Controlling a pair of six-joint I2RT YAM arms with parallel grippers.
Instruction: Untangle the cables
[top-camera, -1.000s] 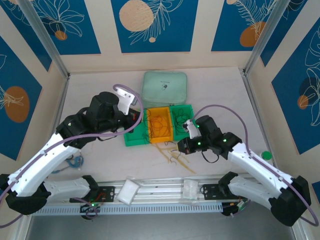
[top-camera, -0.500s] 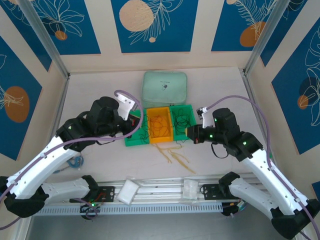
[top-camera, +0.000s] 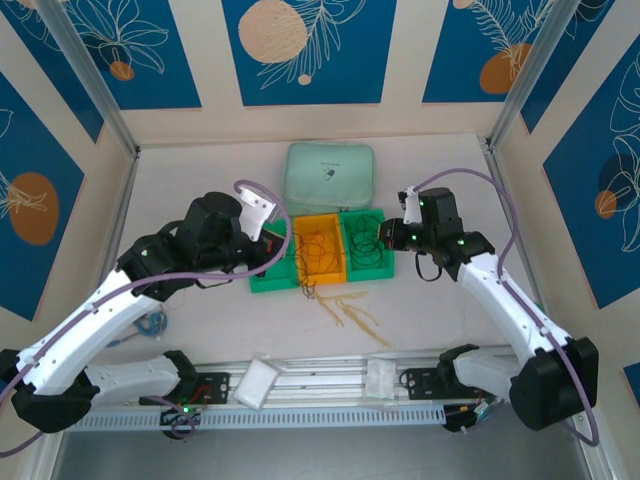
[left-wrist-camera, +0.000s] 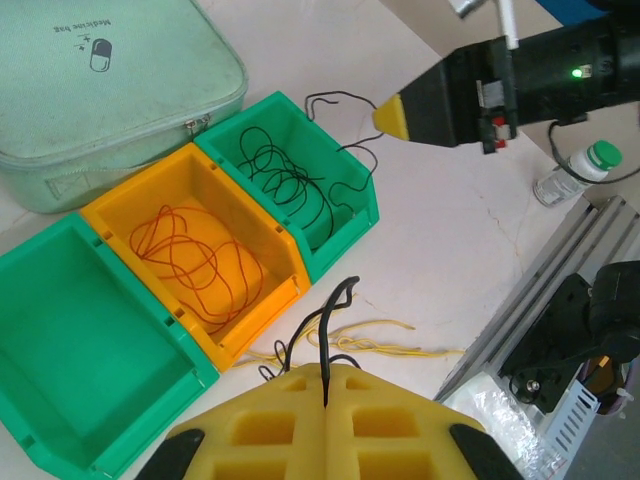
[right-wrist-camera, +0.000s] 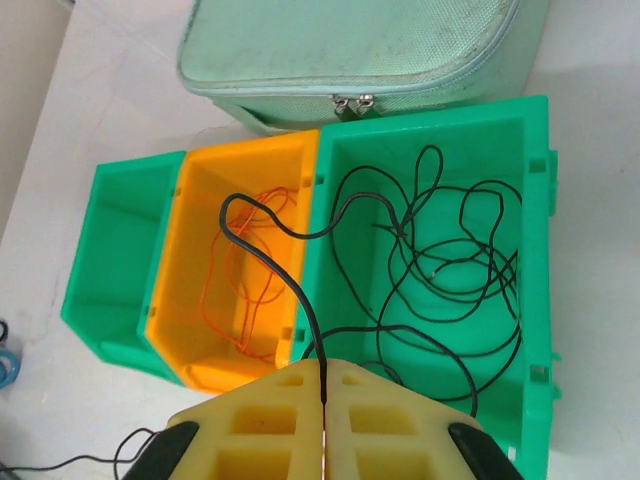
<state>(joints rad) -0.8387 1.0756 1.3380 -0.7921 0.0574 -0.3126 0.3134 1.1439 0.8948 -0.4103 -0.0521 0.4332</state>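
My left gripper (left-wrist-camera: 327, 368) is shut on a black cable (left-wrist-camera: 335, 310) that rises from the table just in front of the bins. Loose yellow cables (left-wrist-camera: 390, 345) lie on the table past it, in front of the orange bin (top-camera: 320, 277). My right gripper (right-wrist-camera: 323, 368) is shut on another black cable (right-wrist-camera: 290, 270), which arcs over the orange bin's wall into the right green bin (right-wrist-camera: 535, 240). That bin holds a loose coil of black cables (right-wrist-camera: 450, 270). Thin orange cables (right-wrist-camera: 240, 270) lie in the orange bin. The left green bin (left-wrist-camera: 70, 330) holds nothing.
A mint-green zipped pouch (top-camera: 330, 175) lies right behind the three bins. A small white bottle with a green cap (left-wrist-camera: 580, 170) stands near the rail at the right. A light-blue coiled cord (top-camera: 150, 322) lies by the left arm. The aluminium rail (top-camera: 320, 380) runs along the near edge.
My right arm has swung from the table in front of the bins up and back over the right green bin, shut throughout. The left arm has barely shifted.
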